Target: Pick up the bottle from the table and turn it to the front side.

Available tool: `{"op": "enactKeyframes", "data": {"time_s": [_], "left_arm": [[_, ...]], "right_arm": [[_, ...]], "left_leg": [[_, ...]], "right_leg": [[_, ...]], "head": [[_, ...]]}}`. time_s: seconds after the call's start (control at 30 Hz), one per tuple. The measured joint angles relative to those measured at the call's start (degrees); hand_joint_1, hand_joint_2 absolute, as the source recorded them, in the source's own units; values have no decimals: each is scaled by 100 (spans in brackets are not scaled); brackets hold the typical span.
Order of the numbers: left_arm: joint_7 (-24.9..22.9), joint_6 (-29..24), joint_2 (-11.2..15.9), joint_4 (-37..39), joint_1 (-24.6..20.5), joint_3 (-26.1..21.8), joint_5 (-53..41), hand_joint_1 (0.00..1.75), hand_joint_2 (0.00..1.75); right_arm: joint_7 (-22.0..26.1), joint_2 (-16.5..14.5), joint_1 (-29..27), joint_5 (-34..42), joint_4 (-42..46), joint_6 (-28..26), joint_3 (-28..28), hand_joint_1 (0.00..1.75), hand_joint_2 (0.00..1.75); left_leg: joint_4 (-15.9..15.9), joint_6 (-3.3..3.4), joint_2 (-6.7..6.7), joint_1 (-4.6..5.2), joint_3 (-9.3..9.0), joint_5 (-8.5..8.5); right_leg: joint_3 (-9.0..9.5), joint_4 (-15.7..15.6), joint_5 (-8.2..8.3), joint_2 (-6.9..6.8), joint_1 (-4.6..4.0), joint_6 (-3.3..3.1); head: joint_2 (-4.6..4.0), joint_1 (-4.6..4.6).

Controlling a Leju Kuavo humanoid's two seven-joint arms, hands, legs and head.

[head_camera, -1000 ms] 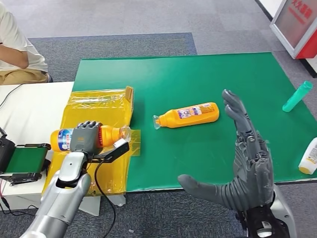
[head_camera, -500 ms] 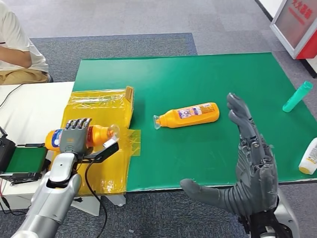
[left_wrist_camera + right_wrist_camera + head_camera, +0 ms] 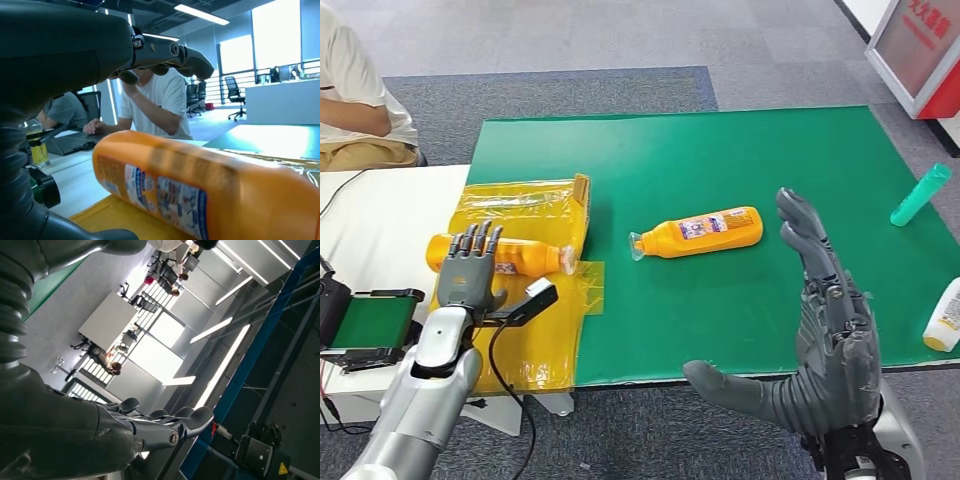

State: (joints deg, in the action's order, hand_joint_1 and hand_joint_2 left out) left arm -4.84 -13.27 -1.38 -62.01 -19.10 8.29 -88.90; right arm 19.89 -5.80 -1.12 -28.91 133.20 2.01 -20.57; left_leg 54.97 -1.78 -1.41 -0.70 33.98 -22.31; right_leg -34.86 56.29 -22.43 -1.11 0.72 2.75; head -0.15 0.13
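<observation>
Open-plan office, by every sign: grey carpet floor (image 3: pixel 569 40) round the green-covered bench (image 3: pixel 773 160), swivel chairs (image 3: pixel 234 95) by tall windows (image 3: pixel 277 30) beyond it, strip lights (image 3: pixel 200 14) overhead, a seated person (image 3: pixel 158 105) at a white desk (image 3: pixel 380 220) beside the bench.

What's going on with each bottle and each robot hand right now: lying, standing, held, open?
Left bottle: lying on the yellow sheet, not held.
Middle bottle: lying on the green mat, label up, untouched.
Teal bottle: standing on the mat.
White bottle: at the mat's edge, partly cut off.
Left hand: open, fingers spread.
Right hand: open, raised, empty.
</observation>
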Motion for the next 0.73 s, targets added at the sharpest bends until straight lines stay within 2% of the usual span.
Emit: {"op": "enactKeyframes", "data": {"time_s": [0.2, 0.37, 0.47, 0.53, 0.7, 0.73], "left_arm": [[341, -5, -156, -193, 36, -178, 23, 0, 175], [1179, 254, -565, -879, 273, -500, 712, 0, 175], [1390, 534, -802, -1369, 426, -602, 1234, 0, 175], [1493, 805, -920, -1662, 520, -634, 1805, 0, 175], [1612, 1670, -1197, -2668, 919, -655, 4145, 0, 175], [1608, 1741, -1216, -2784, 966, -653, 4348, 0, 175]], "right_arm": [[1, 6, 0, -18, 0, -15, 0, 0, 175], [1, 9, -23, -78, 4, -81, 0, 0, 175], [10, 14, -51, -115, 13, -110, 0, 0, 175], [21, 16, -80, -144, 22, -126, 1, 0, 175], [50, 18, -200, -202, 90, -179, 67, 0, 175], [51, 18, -215, -205, 95, -180, 78, 0, 175]], "left_leg": [[0, 0, 0, 0, 1, 0], [0, 2, 0, 1, 1, -2], [0, 2, 0, 1, 1, -3], [0, 2, 0, 1, 2, -3], [0, 2, -1, 0, 1, -4], [0, 2, -1, 0, 1, -4]], "right_leg": [[1, 0, 0, 0, 0, 0], [1, -1, 0, 0, 1, 1], [1, -1, 0, 0, 1, 1], [0, -1, -1, 0, 1, 1], [0, -1, -2, 1, 0, 1], [0, -1, -2, 1, 0, 1]], "head": [[0, 0], [0, 1], [0, 0], [0, -1], [0, 1], [0, 1]]}}
